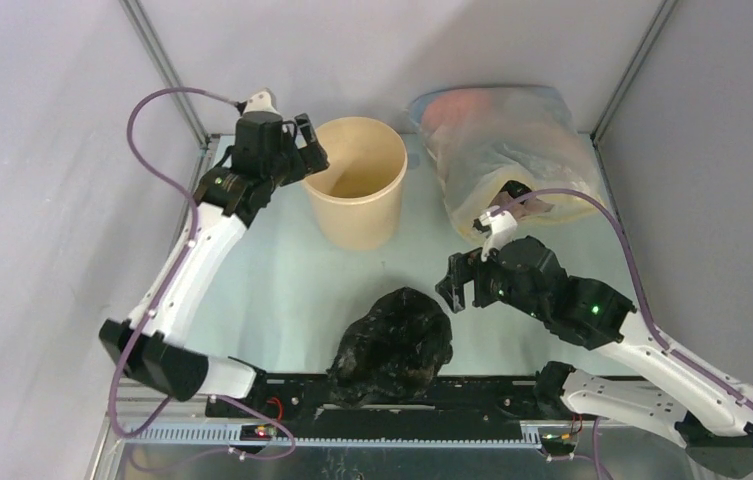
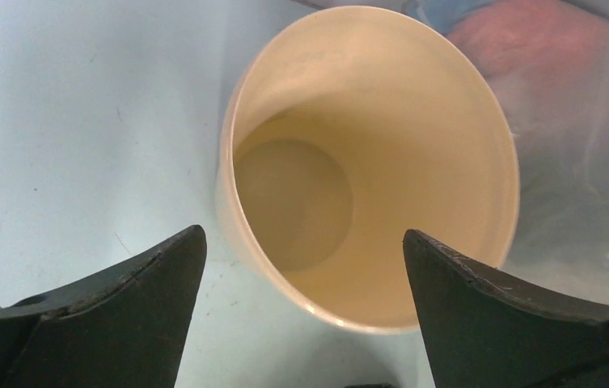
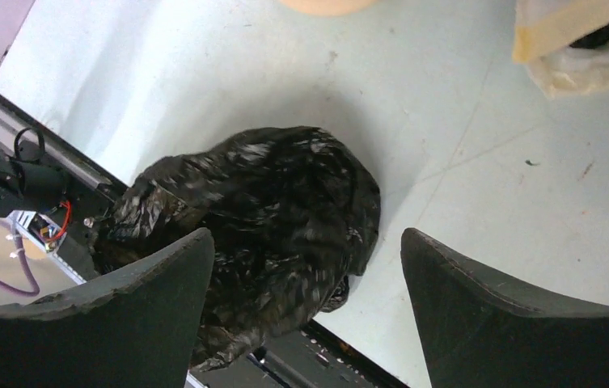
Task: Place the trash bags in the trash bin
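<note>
The black crinkled trash bag lies bunched at the near middle of the table, partly over the front rail; it also shows in the right wrist view. The tan trash bin stands upright and empty at the back centre, and the left wrist view looks into it. My left gripper is open and empty, just left of the bin's rim. My right gripper is open and empty, above the table just right of the black bag.
A large translucent whitish-yellow bag with pinkish contents stands at the back right, beside the bin. A black rail with wiring runs along the table's near edge. Metal frame posts and grey walls stand at the left and right.
</note>
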